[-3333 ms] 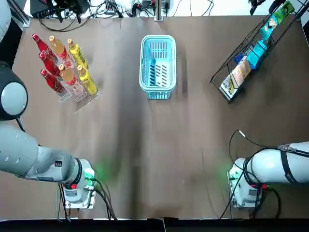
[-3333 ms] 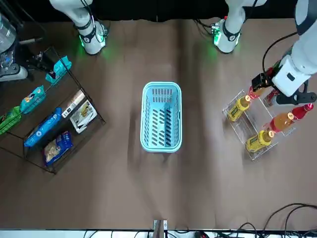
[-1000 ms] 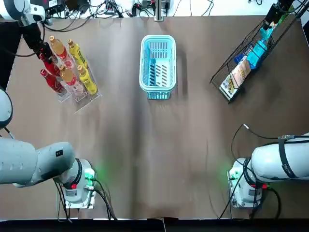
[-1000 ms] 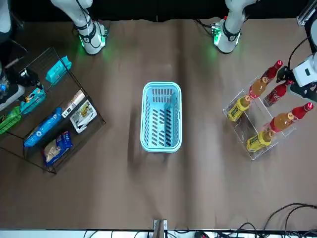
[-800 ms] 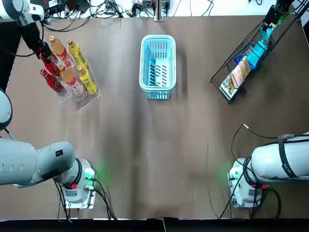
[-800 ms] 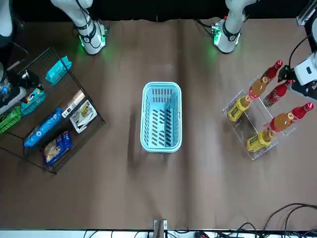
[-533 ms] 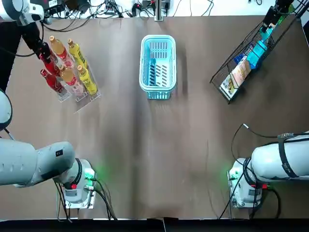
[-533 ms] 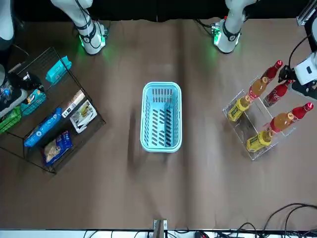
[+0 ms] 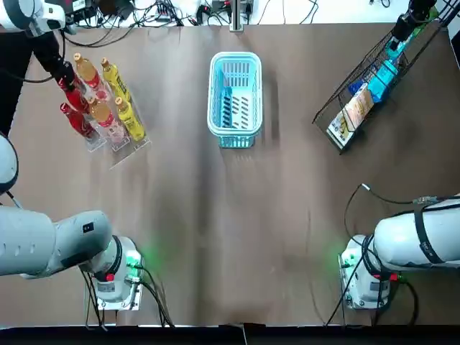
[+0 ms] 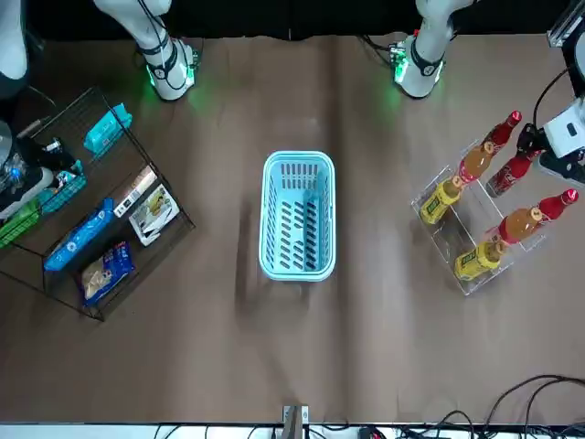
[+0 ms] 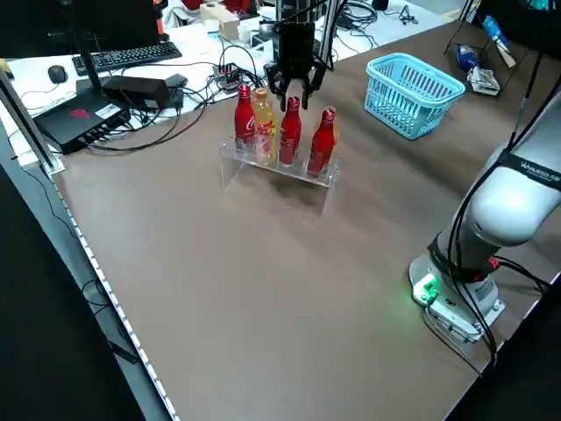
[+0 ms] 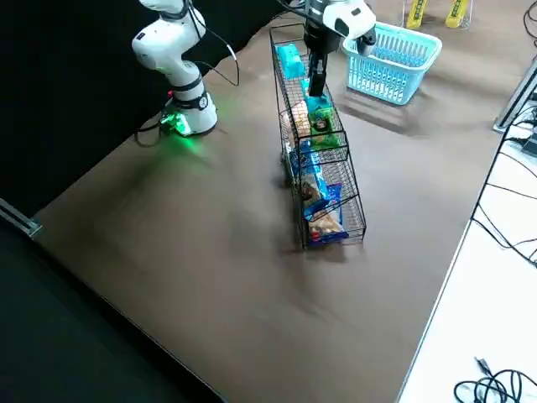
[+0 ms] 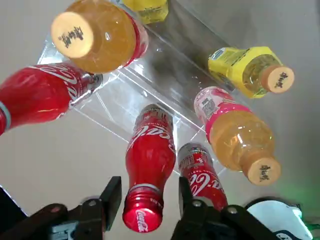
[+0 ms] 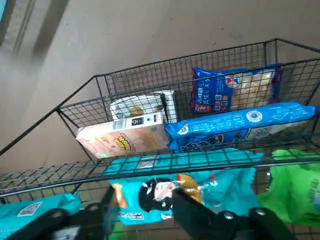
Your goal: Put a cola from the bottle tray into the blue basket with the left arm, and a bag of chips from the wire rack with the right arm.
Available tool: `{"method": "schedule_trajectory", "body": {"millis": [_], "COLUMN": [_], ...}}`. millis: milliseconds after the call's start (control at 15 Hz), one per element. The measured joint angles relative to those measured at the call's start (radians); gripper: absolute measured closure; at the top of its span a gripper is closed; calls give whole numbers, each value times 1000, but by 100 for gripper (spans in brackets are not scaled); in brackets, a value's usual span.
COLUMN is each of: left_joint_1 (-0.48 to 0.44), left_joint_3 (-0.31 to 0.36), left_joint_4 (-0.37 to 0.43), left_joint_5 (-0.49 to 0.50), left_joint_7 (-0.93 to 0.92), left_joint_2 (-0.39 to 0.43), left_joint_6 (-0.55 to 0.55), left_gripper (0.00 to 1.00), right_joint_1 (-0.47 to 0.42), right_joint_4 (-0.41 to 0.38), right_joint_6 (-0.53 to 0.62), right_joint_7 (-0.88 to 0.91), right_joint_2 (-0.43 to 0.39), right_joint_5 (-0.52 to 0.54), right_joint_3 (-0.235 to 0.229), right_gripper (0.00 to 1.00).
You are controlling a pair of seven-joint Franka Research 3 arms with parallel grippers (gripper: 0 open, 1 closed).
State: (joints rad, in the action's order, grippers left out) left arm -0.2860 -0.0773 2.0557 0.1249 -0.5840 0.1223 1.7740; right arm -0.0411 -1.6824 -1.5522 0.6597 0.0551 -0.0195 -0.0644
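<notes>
Three red cola bottles stand in the clear bottle tray [image 9: 128,147] at the far left. My left gripper [image 13: 146,197] is open, its fingers [image 13: 111,195] on either side of the middle cola's [image 13: 150,160] cap. The left side view shows this gripper [image 11: 294,88] just over that cola [image 11: 291,136]. My right gripper [image 14: 145,210] is open at the upper end of the wire rack [image 9: 374,79], a teal chip bag [image 14: 150,196] between its fingers behind the wires. The blue basket [image 9: 235,100] stands at the far middle with nothing in it.
Orange and yellow drink bottles [image 13: 240,145] share the tray beside the colas. The rack also holds a green bag [image 14: 292,192], blue bags [image 14: 240,127] and a pale box [image 14: 125,140]. Cables and a keyboard [image 11: 123,57] lie beyond the far table edge.
Both arms have come down low over the tray and the rack since 3.3 s ago. In the last second the right gripper crept slightly along the rack; the left barely moved.
</notes>
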Motion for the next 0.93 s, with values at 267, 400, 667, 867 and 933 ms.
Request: {"method": "schedule_trajectory", "body": {"millis": [267, 400, 667, 867, 933], "left_joint_1": [0, 0, -1, -1, -1], "left_joint_3": [-2, -2, -2, -1, -1], "left_joint_4": [0, 0, 5, 16, 18], "left_joint_5": [0, 0, 0, 0, 0], "left_joint_7": [0, 0, 0, 0, 0], "left_joint_2": [0, 0, 4, 10, 11], "left_joint_6": [2, 2, 0, -1, -1], "left_gripper": [55, 56, 56, 56, 56], "right_joint_1": [0, 0, 0, 2, 2], "right_joint_4": [0, 0, 1, 6, 15], "right_joint_6": [12, 12, 12, 14, 27], "right_joint_7": [0, 0, 0, 0, 0], "right_joint_2": [0, 1, 1, 1, 1], "right_joint_5": [-6, -6, -6, -6, -6], "right_joint_3": [5, 4, 4, 4, 5], "right_gripper": [86, 95, 97, 97, 97]}}
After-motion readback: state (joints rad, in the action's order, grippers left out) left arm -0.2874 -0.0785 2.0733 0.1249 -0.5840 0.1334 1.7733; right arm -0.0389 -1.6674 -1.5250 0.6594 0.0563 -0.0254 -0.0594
